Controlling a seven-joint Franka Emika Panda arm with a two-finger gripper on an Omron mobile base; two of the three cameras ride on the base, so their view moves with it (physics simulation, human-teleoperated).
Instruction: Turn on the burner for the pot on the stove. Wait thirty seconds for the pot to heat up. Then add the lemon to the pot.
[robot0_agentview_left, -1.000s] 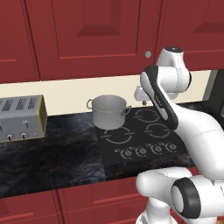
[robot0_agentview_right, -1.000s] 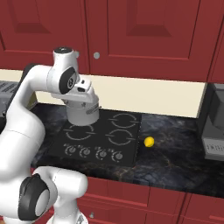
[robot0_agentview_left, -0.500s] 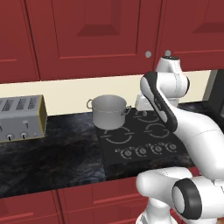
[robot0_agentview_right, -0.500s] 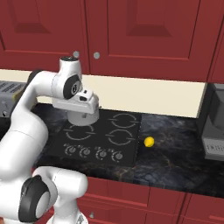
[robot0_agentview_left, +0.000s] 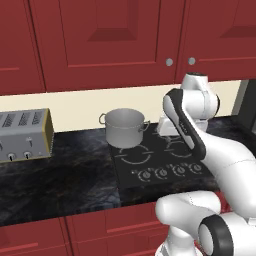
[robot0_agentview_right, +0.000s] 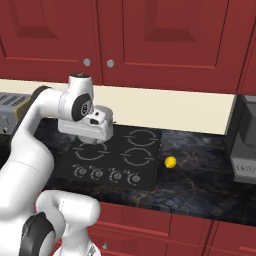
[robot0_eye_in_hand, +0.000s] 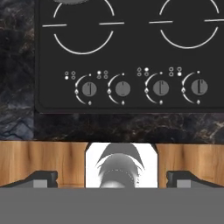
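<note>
Since the earlier frames the arm's wrist has been lowered and brought slightly toward the front of the stove (robot0_agentview_left: 150, 165), and the hand is now seen raised above the cooktop with its camera turned down on the knob row; in the hand view the gripper (robot0_eye_in_hand: 112, 178) is shown with its two dark finger tips (robot0_eye_in_hand: 41, 177) set wide apart at the bottom corners, the jaws fully spread and nothing held between them; beyond them the black glass of the stove is laid out, with two white ring burner marks at the top and the four round knobs (robot0_eye_in_hand: 144, 88) in a line below, each ringed by a white dial arc; a strip of dark marbled counter (robot0_eye_in_hand: 118, 127) is seen just past the cooktop's front edge, and a band of wooden floor (robot0_eye_in_hand: 43, 159) below that; in the left base view the pot (robot0_agentview_left: 124, 127) is seen standing upright on the rear left burner, grey and lidless, its loop handles out to either side; a boxy silver toaster (robot0_agentview_left: 22, 134) is placed well apart from it at the left end of the counter; in the right base view the lemon (robot0_agentview_right: 170, 162) is seen lying on the dark counter just beside the right edge of the stove, apart from the pot and untouched by the gripper; red cabinet doors (robot0_agentview_right: 165, 40) are hung above
</note>
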